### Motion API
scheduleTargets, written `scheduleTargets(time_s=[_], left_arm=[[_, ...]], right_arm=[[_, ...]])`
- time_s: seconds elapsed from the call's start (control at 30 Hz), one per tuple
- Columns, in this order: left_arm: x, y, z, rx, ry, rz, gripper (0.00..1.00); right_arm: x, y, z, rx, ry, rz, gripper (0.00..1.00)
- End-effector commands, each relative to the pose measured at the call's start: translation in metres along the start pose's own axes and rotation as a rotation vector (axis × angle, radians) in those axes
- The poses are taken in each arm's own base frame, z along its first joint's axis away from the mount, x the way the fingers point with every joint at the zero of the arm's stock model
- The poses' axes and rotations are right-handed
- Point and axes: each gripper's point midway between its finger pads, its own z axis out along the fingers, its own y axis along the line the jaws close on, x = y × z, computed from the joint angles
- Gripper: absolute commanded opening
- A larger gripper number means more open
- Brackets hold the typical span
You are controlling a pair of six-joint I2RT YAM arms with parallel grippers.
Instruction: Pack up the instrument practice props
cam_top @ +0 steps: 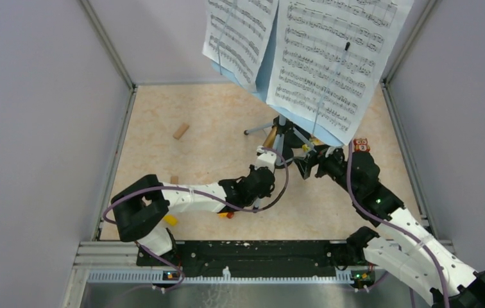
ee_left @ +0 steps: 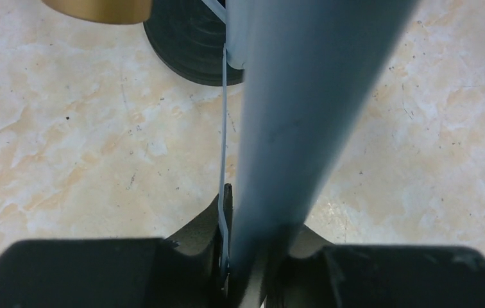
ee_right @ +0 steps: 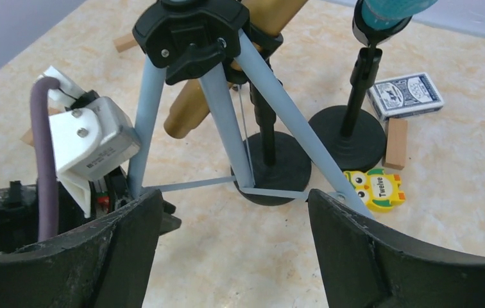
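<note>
rack: music rack (cam_top: 267, 72), pale-blue perforated panel on a tripod, standing upright
rack place: far half of the worktop (cam_top: 195, 160), a bit right of middle; panel leans out toward the far edge
pages: sheet-music pages (cam_top: 330, 58), two white sheets held on the panel by thin wire arms
handling, rack: likely light but top-heavy; thin stiff tube legs with a smooth painted finish, probably slippery
handling, pages: soft paper, just thin wire arms holding it down, likely to slide or flap if the rack tips
hold point: black hub (ee_right: 188, 35) or a leg close under it; skip the thin cross braces (ee_right: 185, 185), which look bendy
left claw: left claw (ee_left: 243, 250) closed around one tripod leg (ee_left: 304, 128), low down near the foot
right claw: right claw (ee_right: 230, 212) spread wide, holding nothing, jaws on either side of the tripod's base
nearby props: gold microphone (ee_right: 188, 112) and blue microphone (ee_right: 387, 9) sit in two black mic holders (ee_right: 349, 135) just behind the legs
snag risk: legs straddle one holder base
clutter: card box (ee_right: 405, 95), owl eraser (ee_right: 374, 189), wooden block (ee_right: 396, 144) beside the holders
</note>
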Motion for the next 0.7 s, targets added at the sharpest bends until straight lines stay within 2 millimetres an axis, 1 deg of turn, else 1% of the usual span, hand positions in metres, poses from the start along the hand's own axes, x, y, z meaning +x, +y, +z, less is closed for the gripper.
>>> scheduleTargets(time_s=[0.0, 0.07, 0.13, 0.33, 0.37, 0.5, 0.57, 0.67], left_arm=[[0.029, 0.026, -0.006, -0.091, 0.082, -0.076, 0.00], [0.033, 0.031, -0.013, -0.104, 0.079, -0.090, 0.00], [0.044, 0.037, -0.022, -0.119, 0.103, -0.079, 0.00], [0.064, 0.041, -0.042, -0.166, 0.137, -0.074, 0.00], [0.066, 0.041, -0.044, -0.165, 0.141, -0.081, 0.00], [0.075, 0.037, -0.047, -0.162, 0.154, -0.101, 0.00], [0.078, 0.034, -0.047, -0.160, 0.158, -0.096, 0.00], [0.076, 0.030, -0.045, -0.163, 0.160, -0.075, 0.00]], right_arm=[[0.005, -0.003, 0.000, 0.010, -0.005, -0.034, 0.81], [0.011, -0.003, 0.002, 0.006, 0.001, -0.033, 0.81], [0.017, -0.003, 0.004, 0.005, 0.007, -0.031, 0.81], [0.031, -0.008, 0.016, 0.028, 0.042, -0.020, 0.80], [0.028, -0.009, 0.019, 0.036, 0.025, -0.014, 0.80], [0.037, -0.007, 0.033, 0.025, 0.023, 0.001, 0.79], [0.043, -0.011, 0.041, 0.044, 0.032, 0.003, 0.77], [0.051, -0.021, 0.053, 0.097, 0.033, 0.005, 0.73]])
